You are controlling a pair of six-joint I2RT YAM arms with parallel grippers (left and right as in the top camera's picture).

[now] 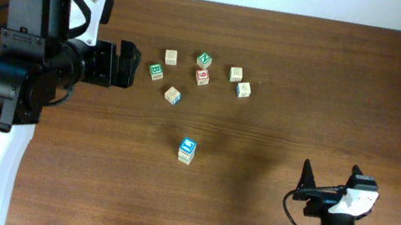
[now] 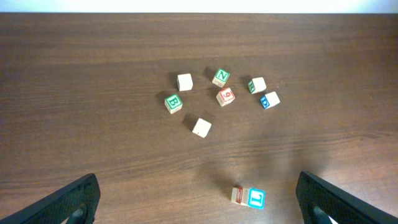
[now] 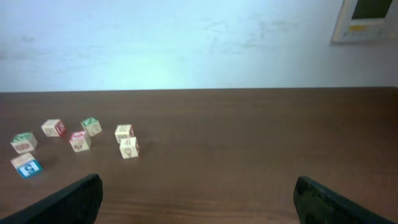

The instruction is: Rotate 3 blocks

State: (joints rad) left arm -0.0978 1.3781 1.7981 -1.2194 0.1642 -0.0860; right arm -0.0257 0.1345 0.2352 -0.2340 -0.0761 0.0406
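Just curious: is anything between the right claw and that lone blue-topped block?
Nothing visible: only bare table lies between the right gripper and the lone block; the other blocks cluster farther away.

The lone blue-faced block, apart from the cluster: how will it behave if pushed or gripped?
The block looks like a rigid wooden cube, so it probably won't deform under a grip. Resting on a flat face, it should slide, not roll. On the block below, an off-centre push may spin it.

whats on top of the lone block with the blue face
Nothing: the lone block shows a bare blue top face and stands on another block. Its bottom face is hidden against the block below.
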